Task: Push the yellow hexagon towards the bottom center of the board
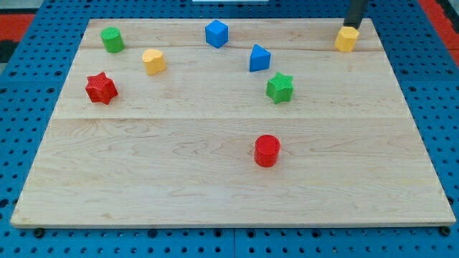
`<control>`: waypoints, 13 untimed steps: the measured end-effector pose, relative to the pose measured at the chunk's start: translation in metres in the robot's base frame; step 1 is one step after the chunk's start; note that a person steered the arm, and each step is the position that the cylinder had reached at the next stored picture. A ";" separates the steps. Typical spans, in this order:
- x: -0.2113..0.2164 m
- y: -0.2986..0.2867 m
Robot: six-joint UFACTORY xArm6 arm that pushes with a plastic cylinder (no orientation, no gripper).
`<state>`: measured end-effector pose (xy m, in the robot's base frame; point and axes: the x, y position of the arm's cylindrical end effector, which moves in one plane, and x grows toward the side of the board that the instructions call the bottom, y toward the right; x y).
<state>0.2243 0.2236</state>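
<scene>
A yellow hexagon (pixel 346 39) sits near the board's top right corner. My tip (pixel 351 27) comes down from the view's top edge and stands right behind the hexagon, at its upper side, touching it or nearly so. A second yellow block (pixel 153 61), with a notched, heart-like shape, lies at the upper left, far from the tip.
A green cylinder (pixel 112 39) and a red star (pixel 101 88) lie at the left. A blue cube (pixel 216 34), a blue triangle (pixel 259 58) and a green star (pixel 280 87) lie in the upper middle. A red cylinder (pixel 267 150) stands below centre. The wooden board (pixel 143 186) rests on blue pegboard.
</scene>
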 end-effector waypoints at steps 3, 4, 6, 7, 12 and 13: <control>-0.013 -0.034; 0.010 0.023; 0.070 -0.001; 0.086 -0.029; 0.206 -0.176; 0.195 -0.172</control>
